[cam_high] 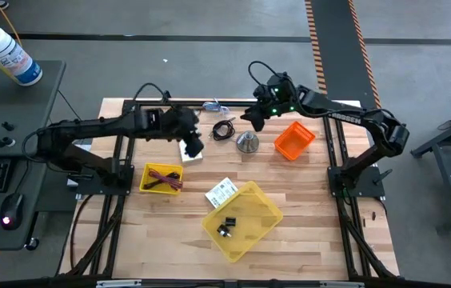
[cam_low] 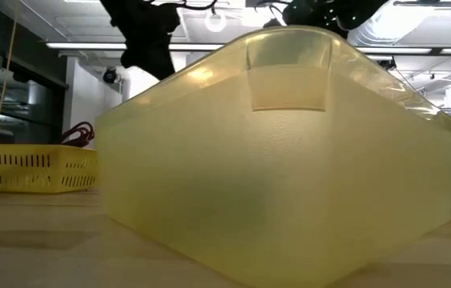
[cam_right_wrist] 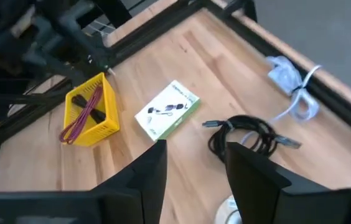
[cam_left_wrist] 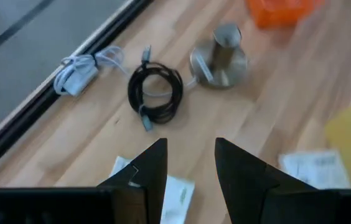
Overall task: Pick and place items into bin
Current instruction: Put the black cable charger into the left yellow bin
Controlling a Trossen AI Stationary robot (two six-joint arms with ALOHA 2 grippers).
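A coiled black cable (cam_high: 224, 130) (cam_left_wrist: 155, 93) lies flat on the wooden table near its far edge. A white box (cam_high: 191, 153) (cam_right_wrist: 168, 110) with green sides lies left of it. My left gripper (cam_high: 193, 145) (cam_left_wrist: 191, 168) hangs open well above that box, nothing between its fingers. My right gripper (cam_high: 254, 120) (cam_right_wrist: 194, 168) is open in the air to the right of the cable and behind it, empty. The big yellow bin (cam_high: 259, 210) (cam_low: 289, 160) holds a black clip (cam_high: 225, 226). A white printed label card (cam_high: 221, 192) (cam_left_wrist: 315, 168) lies on the table beside the bin.
A silver cone-shaped metal piece (cam_high: 247, 142) (cam_left_wrist: 219, 56) stands right of the cable, an orange bin (cam_high: 293, 140) farther right. A small yellow basket (cam_high: 161, 178) (cam_right_wrist: 91, 112) with dark red cords sits at the left. A white cable (cam_high: 212, 106) (cam_left_wrist: 79, 71) lies at the far edge.
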